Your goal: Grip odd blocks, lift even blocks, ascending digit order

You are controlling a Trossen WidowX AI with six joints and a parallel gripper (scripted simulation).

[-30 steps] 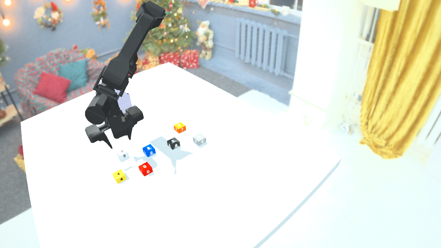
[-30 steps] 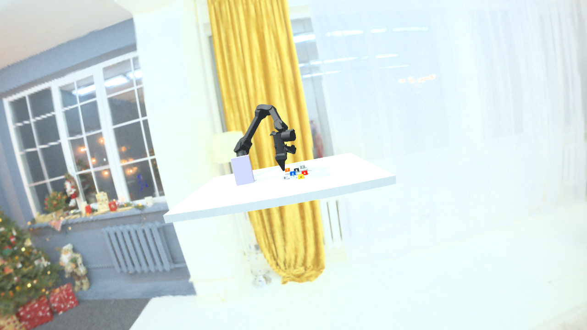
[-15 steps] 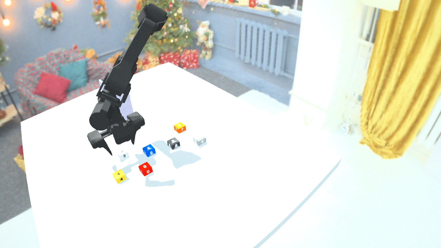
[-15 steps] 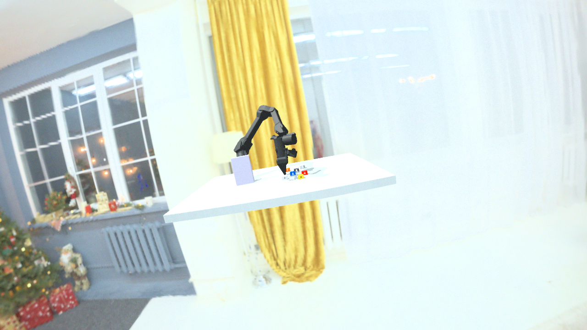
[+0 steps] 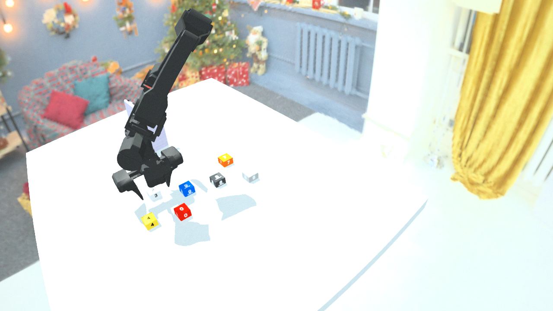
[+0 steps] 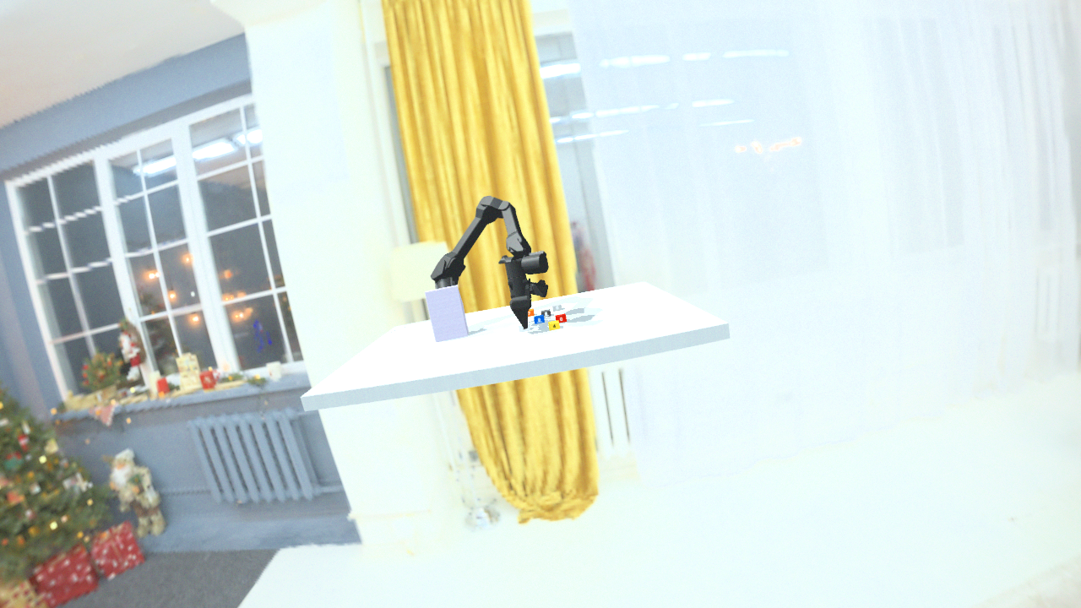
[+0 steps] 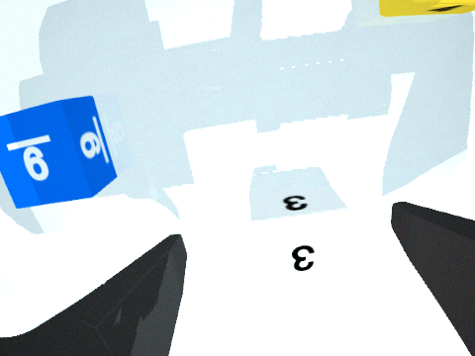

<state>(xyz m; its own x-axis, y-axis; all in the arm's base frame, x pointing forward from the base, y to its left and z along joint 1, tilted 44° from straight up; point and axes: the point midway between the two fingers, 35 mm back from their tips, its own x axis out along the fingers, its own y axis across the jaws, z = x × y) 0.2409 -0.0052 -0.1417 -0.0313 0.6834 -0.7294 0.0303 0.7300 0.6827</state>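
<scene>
My gripper [image 5: 155, 192] [image 7: 287, 229] is open, its fingers on either side of the white block [image 5: 154, 194] [image 7: 302, 237] showing 3. Contact is not visible. The red 0 block [image 5: 182, 211] [image 6: 561, 318] and yellow 4 block [image 5: 150, 221] [image 6: 554, 325] [image 7: 411, 7] stand nearby. The blue block [image 5: 187, 188] [image 6: 539, 318] [image 7: 59, 148] shows an underlined 9, beside one finger. Farther off are the black 6 block [image 5: 217, 179], orange 7 block [image 5: 225, 160] and pale grey 8 block [image 5: 250, 176]. In the exterior view the finger largely hides the white block.
A tall lilac panel [image 5: 160, 141] [image 6: 447, 313] stands near the arm's base. The white table [image 5: 290, 251] [image 6: 393, 370] ends at a straight edge in the exterior view. The arm's shadow falls across the tabletop between the blocks.
</scene>
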